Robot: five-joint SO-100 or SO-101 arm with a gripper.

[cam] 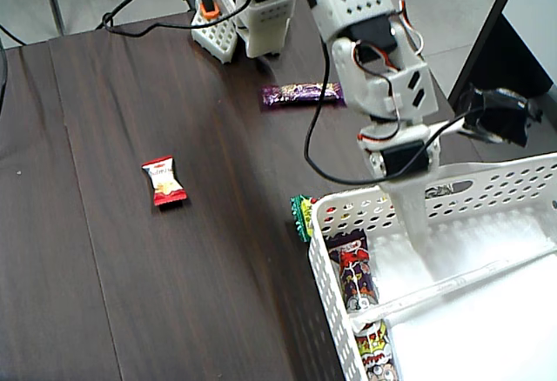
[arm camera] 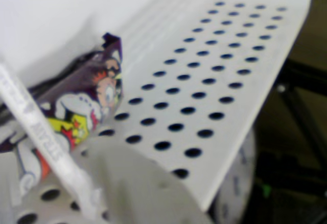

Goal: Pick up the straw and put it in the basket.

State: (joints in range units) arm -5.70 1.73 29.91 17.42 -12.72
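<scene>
The straw (cam: 461,280) is a long thin white stick lying slantwise inside the white perforated basket (cam: 326,224), its left end resting over candy bars by the left wall. In the wrist view the straw (arm camera: 36,127) runs down the left, ending beside a blurred white finger (arm camera: 138,183). My gripper (cam: 421,240) reaches down into the basket, just above the straw's middle. Only one finger shows in each view, so whether the jaws are open or shut on the straw is unclear.
Colourful candy bars (cam: 352,268) lie in the basket along its left wall. A green wrapper (cam: 301,216) pokes out beside the basket. A purple bar (cam: 300,94) and a red-white candy (cam: 163,181) lie on the dark table. A black cable (cam: 315,137) hangs nearby.
</scene>
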